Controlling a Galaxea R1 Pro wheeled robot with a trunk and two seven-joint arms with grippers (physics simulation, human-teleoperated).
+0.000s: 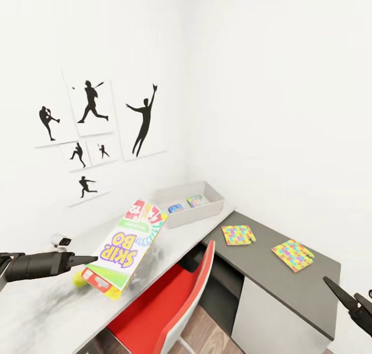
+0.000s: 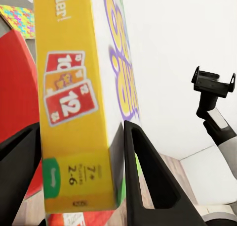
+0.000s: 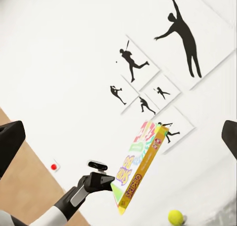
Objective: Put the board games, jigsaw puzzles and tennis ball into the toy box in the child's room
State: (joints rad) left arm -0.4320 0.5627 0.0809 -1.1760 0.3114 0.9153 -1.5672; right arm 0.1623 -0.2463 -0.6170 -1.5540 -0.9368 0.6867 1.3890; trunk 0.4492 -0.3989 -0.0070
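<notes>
My left gripper (image 1: 89,261) (image 2: 79,179) is shut on the lower edge of the SKIP-BO board game (image 1: 130,243) (image 2: 74,112) (image 3: 139,169), which is held tilted above the light grey part of the table (image 1: 46,312). The tennis ball (image 1: 78,279) (image 3: 175,217) lies on the table just under the box. Further back stands the toy box (image 1: 207,211), with small colourful items inside. Both jigsaw puzzles (image 1: 238,234) (image 1: 293,255) lie flat on the dark grey top. My right gripper (image 1: 341,288) (image 3: 118,139) hangs open and empty off the dark top's near right edge.
A red chair (image 1: 173,302) (image 2: 15,87) is pushed in at the desk's inner corner, below the held box. White walls close the corner behind the toy box, with black baseball silhouettes (image 1: 93,126) on the left wall. White cabinet fronts (image 1: 263,323) sit under the dark top.
</notes>
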